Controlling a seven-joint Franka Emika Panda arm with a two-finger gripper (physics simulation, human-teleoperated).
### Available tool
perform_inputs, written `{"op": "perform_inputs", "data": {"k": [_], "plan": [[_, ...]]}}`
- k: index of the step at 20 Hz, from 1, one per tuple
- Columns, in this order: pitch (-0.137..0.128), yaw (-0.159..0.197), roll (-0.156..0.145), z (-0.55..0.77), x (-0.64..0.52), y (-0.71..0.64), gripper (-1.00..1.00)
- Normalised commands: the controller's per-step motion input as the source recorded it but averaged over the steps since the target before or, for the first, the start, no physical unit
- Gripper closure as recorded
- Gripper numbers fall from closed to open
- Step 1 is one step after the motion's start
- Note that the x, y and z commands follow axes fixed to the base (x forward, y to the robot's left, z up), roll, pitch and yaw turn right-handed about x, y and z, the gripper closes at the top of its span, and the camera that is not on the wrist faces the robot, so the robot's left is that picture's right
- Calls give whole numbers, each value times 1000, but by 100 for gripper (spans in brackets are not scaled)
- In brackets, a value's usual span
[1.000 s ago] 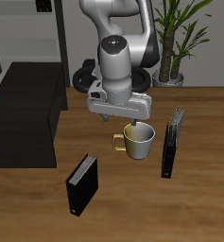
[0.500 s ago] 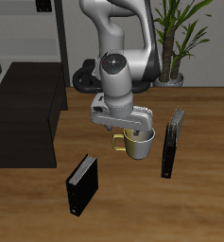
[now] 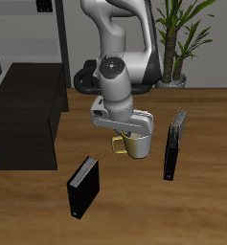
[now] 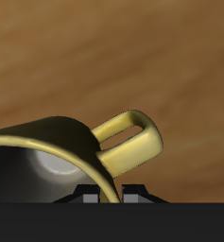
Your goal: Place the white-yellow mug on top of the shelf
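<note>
Jaws: gripper (image 3: 136, 133) sat low over the mug's mouth; in the wrist view the two fingertips (image 4: 86, 197) straddled the rim wall beside the handle, narrowly parted. Whether they already pinched the wall could not be told.

Shelf: the shelf (image 3: 29, 115) stood as a low black box at the exterior view's left side, well apart from the mug. Its flat top was the target surface.

Arm: the Franka arm (image 3: 120, 48) reached forward and down from the base at the table's back, wrist turned so the fingers came at the rim from above. Judged a rim grasp, chosen because the cup body looked too wide for the jaws.

Table: the wooden table (image 3: 201, 206) carried everything.

Books: one black book (image 3: 174, 144) stood upright just beside the mug on the exterior view's right; another black book (image 3: 82, 186) stood nearer the front edge. Neither touched the mug.

Mug: the white-yellow mug (image 3: 137, 145) rested upright on the table, mid-scene, partly hidden under the gripper. It was not yet lifted.

Handle: the yellow handle (image 4: 130, 140) pointed toward the shelf side, clear of the fingers.

Next, by judgement: close on the rim, lift straight, carry across to the shelf top.
</note>
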Motion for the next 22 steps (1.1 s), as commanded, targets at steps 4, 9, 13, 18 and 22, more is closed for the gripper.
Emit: {"op": "perform_inputs", "data": {"k": [4,9,13,18,22], "plan": [[-17,-2,10,139,-8,-12,100],[-24,15,3,216,30,-25,100],[-32,13,-2,398,-35,-74,100],[-19,-4,30,546,-64,-82,100],[6,-16,35,547,-83,-133,100]]}}
